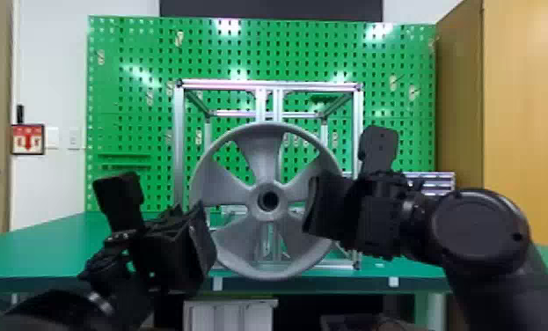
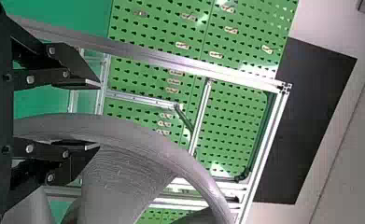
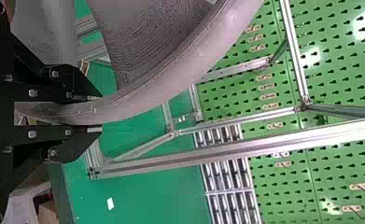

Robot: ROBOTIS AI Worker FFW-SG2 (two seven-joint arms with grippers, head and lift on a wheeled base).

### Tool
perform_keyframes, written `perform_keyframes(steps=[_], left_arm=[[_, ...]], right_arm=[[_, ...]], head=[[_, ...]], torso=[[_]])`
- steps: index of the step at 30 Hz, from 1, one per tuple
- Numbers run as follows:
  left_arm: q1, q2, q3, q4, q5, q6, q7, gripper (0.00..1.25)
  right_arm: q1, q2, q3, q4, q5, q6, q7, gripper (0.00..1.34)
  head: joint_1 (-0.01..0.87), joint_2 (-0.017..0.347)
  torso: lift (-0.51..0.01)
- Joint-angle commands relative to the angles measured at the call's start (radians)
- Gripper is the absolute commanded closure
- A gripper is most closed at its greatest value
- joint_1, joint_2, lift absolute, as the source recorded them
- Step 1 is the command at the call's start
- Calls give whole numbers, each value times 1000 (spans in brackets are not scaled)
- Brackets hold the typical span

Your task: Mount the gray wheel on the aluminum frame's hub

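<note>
Gray wheel [image 1: 257,207]: upright before aluminum frame [image 1: 178,145] | rim pinched at 3 o'clock by right gripper [image 3: 96,114], loosely straddled at 8 by wide-set left gripper [image 2: 98,115] | axle line apparently aimed 12 o'clock, frameward.

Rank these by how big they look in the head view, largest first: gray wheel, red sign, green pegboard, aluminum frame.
1. Green pegboard
2. Aluminum frame, by its outer outline
3. Gray wheel, in front of the frame and within its width
4. Red sign
</note>
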Motion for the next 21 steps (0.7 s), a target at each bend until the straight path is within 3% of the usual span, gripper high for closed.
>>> perform_keyframes(steps=[1,14,21], left_arm=[[-13,-3,1,27,-2,-4,-3,779],[-19,-6,-5,39,-6,-7,-9,779],[-30,-21,-16,58,-6,-27,-9,779]], right_arm=[[-3,1,6,4,20,-5,0,1162],[-14,1,9,7,43,-5,0,1162],[-15,1,11,15,51,-8,2,1162]], head=[[-5,6],[-5,6],[-5,6]], torso=[[-499],[-499],[-499]])
